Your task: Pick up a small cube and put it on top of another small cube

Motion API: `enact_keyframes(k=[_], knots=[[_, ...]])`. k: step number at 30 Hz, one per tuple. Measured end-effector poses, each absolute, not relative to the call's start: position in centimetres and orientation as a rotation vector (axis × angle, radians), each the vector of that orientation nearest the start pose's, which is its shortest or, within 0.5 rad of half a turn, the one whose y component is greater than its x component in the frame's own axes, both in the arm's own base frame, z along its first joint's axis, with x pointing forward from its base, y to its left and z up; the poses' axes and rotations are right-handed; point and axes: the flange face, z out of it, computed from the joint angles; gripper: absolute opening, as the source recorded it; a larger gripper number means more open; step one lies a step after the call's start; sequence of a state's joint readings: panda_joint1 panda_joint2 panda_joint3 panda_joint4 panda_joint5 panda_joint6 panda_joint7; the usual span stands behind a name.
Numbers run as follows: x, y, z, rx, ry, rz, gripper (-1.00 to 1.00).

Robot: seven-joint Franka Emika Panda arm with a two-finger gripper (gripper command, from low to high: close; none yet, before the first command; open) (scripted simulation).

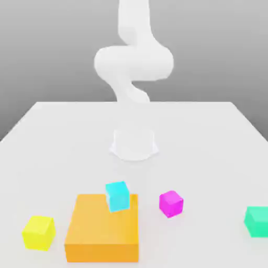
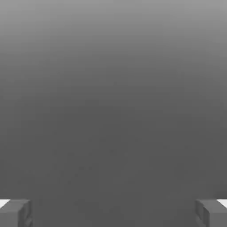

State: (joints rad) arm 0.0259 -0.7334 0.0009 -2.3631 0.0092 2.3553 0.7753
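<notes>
Gripper (image 2: 113, 213): spread wide in the hand view, grey fingertips (image 2: 15, 213) far apart, nothing between them.
Small plain magenta-pink cube (image 1: 171, 203): resting on the white table (image 1: 52, 136), near edge, just to the exterior view's right of the large flat orange block (image 1: 102, 228), apart from it.
Small plain cyan cube (image 1: 117, 196): perched on the orange block's far edge, looking slightly tilted.
Small yellow cube (image 1: 38, 232): near, to the exterior view's left of the orange block.
Small green cube (image 1: 257, 221): near, far right in the exterior view.
Stage, judged: pick not yet begun.
Risk one: off-centre descent nudging the magenta cube away.
Risk two: raised, edge-perched cyan cube likely knocked off or shifted by a low approach.
Risk three: off-centre release sliding the magenta cube off a small, possibly tilted top.
</notes>
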Motion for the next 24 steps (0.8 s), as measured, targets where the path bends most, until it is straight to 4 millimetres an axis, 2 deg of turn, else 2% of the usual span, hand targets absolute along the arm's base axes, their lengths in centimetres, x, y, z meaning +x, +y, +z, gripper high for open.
enact_keyframes(k=[4,6,9,13,15,18,20,24], knots=[[41.1,3.4,56.2,-2.645,0.909,-0.761,0.00],[41.9,4.7,51.2,-2.709,0.863,-0.673,0.00],[41.9,6.5,43.7,-2.803,0.789,-0.538,0.00],[39.7,8.7,33.6,-2.928,0.671,-0.341,0.00],[37.5,9.5,28.5,-2.992,0.602,-0.231,0.00],[32.9,10.2,20.9,-3.085,0.486,-0.056,0.00],[31.8,10.5,18.2,-3.105,0.444,-0.014,0.00],[31.5,10.3,14.7,-3.108,0.447,0.000,0.00]])
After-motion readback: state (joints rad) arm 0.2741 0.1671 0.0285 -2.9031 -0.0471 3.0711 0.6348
